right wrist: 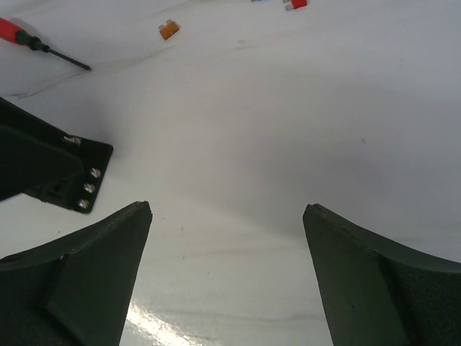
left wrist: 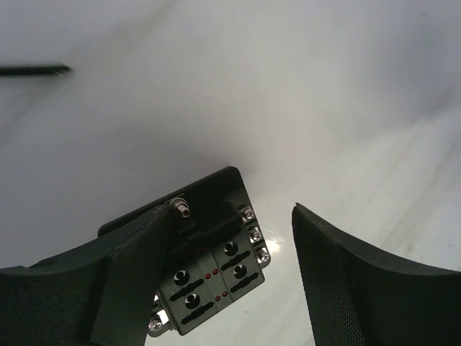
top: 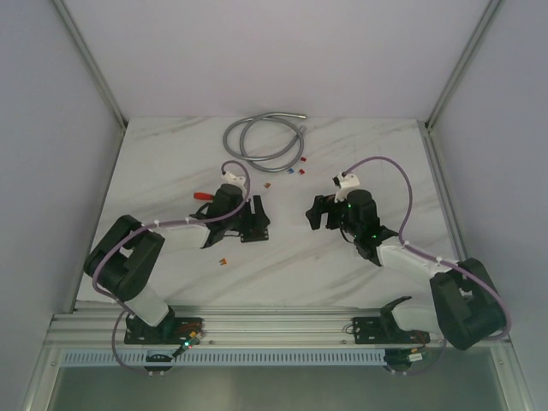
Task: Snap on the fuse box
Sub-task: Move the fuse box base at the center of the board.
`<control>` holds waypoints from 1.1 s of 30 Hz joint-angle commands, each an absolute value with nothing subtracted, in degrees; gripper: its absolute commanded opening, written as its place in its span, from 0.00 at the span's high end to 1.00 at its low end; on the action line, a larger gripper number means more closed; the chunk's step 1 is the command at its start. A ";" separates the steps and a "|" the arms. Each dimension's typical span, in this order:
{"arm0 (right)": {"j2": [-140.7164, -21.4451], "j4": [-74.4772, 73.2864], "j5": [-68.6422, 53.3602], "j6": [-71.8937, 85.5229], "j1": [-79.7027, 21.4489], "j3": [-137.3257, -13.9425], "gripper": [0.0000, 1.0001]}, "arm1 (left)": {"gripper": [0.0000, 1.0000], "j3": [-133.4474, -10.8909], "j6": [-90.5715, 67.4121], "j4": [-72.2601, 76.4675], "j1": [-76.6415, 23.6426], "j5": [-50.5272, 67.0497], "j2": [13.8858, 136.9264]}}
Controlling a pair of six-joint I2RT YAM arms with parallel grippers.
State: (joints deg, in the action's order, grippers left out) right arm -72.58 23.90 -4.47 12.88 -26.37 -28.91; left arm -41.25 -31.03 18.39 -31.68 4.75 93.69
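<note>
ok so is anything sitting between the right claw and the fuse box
nothing visible: only bare marble table lies between the open right claw and the fuse box. the left claw is at the box itself, and the screwdriver and orange fuse lie farther off, out of that path

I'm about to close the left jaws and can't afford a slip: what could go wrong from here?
1. The fuse box sits off-centre between the open left jaws: one finger overlaps its edge, the other stands apart. Closing could shove or twist it instead of clamping.
2. The right jaws hang open over bare table, away from the box, so nothing braces it.
3. A screwdriver lies close by; a sliding box might reach it.
</note>
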 commanded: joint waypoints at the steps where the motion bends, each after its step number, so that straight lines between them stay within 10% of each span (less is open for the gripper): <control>1: -73.52 23.95 -6.15 14.05 -27.64 -29.91 0.06 | 0.22 -40.23 -39.09 16.30 -35.96 2.82 92.59; 12: -76.78 24.29 -9.14 11.67 -36.34 -30.75 0.07 | 0.08 -39.60 -40.57 12.78 -36.13 -2.53 82.05; 33: -94.89 16.88 1.71 2.29 -48.98 -42.62 0.31 | 0.15 -28.10 -40.05 6.83 -20.99 0.65 66.39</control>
State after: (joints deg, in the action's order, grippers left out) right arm -93.36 19.27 -3.92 4.25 -48.73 -40.62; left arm -28.86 -40.88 9.30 -21.76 0.19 67.31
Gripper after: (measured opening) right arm 0.696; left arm 0.855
